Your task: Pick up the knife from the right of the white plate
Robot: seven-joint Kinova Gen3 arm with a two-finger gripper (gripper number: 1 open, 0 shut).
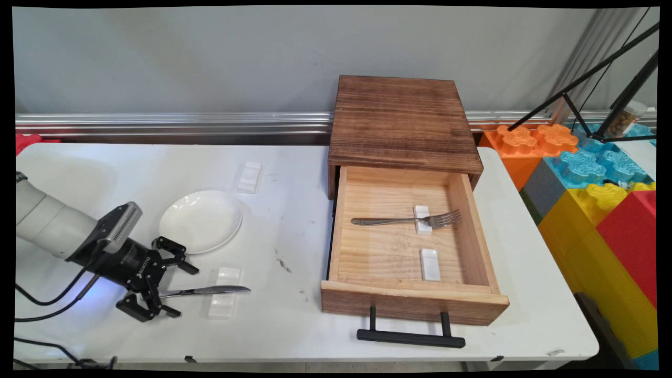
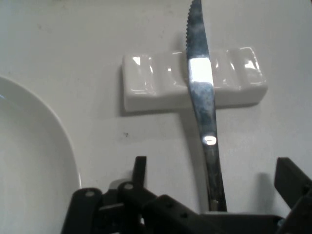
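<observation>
One knife point(image 1: 202, 290), thin, stiff and slippery steel, lies near the table's point(image 1: 294, 325) front left corner, blade across a white rest point(image 1: 223, 299), and we see the gripper point(image 1: 168, 291) spread wide around its handle, judging that the firmest hold.

This looks like a robotics lab. A bare white folding table point(image 1: 273, 325) stands against a plain grey wall with a metal rail point(image 1: 173, 124). Big coloured foam blocks point(image 1: 593, 210) and black tripod legs point(image 1: 604, 84) stand beside it.

Main view overlooks table point(image 1: 294, 315) from above — hand view close, sharing knife point(image 1: 210, 290) point(image 2: 204, 117).
</observation>
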